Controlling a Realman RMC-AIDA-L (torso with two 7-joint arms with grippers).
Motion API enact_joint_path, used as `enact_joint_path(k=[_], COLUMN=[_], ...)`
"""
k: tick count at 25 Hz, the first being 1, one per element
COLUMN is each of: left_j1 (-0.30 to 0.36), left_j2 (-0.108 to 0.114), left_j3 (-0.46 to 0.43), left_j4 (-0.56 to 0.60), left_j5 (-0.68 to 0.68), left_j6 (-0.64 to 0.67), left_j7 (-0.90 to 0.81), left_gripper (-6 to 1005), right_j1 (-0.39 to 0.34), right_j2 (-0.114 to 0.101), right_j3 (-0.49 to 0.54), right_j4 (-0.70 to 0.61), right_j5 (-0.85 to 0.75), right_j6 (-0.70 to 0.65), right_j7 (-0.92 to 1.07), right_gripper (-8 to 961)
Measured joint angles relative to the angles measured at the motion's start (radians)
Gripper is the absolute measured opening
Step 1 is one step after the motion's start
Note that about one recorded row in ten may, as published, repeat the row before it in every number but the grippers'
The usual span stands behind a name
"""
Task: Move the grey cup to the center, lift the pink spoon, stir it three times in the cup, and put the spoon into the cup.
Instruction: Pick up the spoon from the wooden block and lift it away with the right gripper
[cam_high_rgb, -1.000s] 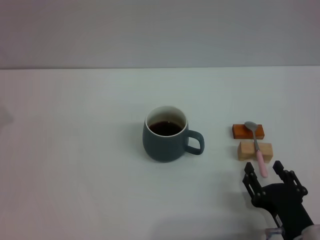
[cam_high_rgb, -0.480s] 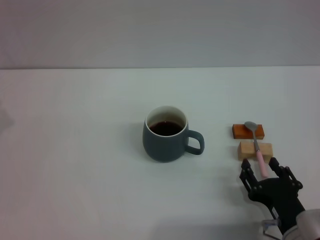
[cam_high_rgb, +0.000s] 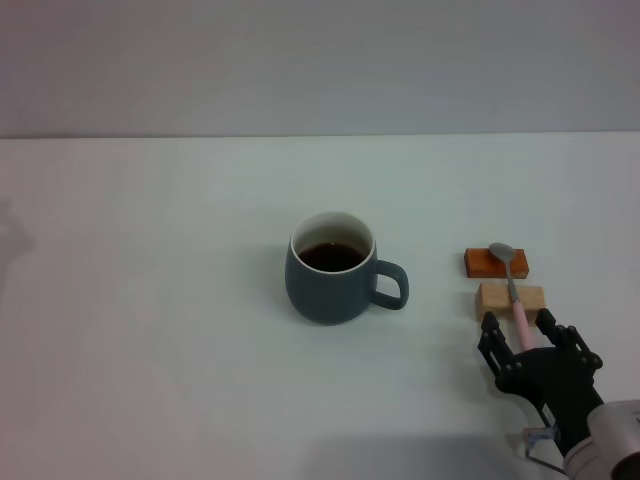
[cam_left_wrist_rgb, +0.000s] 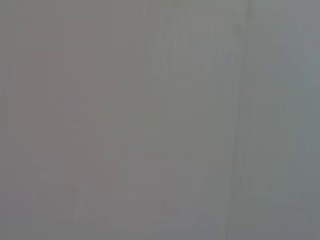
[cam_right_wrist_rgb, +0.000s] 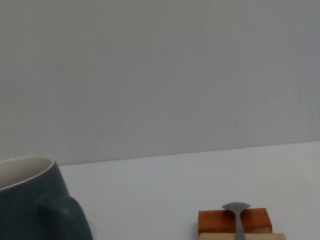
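Creeping forward, the right pincer now straddles the pink spoon handle, jaws open, poised to grip.

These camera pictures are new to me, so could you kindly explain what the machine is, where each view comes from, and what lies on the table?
It is a two-armed robot. The head view looks down on a white table. In the middle stands the grey cup, holding dark liquid. To its right the pink spoon lies across an orange block and a tan block. The black right gripper is open around the spoon's handle end, holding nothing yet. The right wrist view shows cup, spoon and blocks from low down. The left wrist view shows only grey.
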Motion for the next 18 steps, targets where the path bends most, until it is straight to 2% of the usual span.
enact_joint_path(k=[18], left_j1=[-0.005], left_j2=[0.0], left_j3=[0.002], left_j4=[0.003], left_j5=[0.0], left_j6=[0.0], left_j7=[-0.005], left_gripper=[-2], right_j1=[0.0], right_j2=[0.0], right_j3=[0.019], right_j4=[0.0], right_j5=[-0.007], right_j6=[0.0], right_j7=[-0.003], right_gripper=[647])
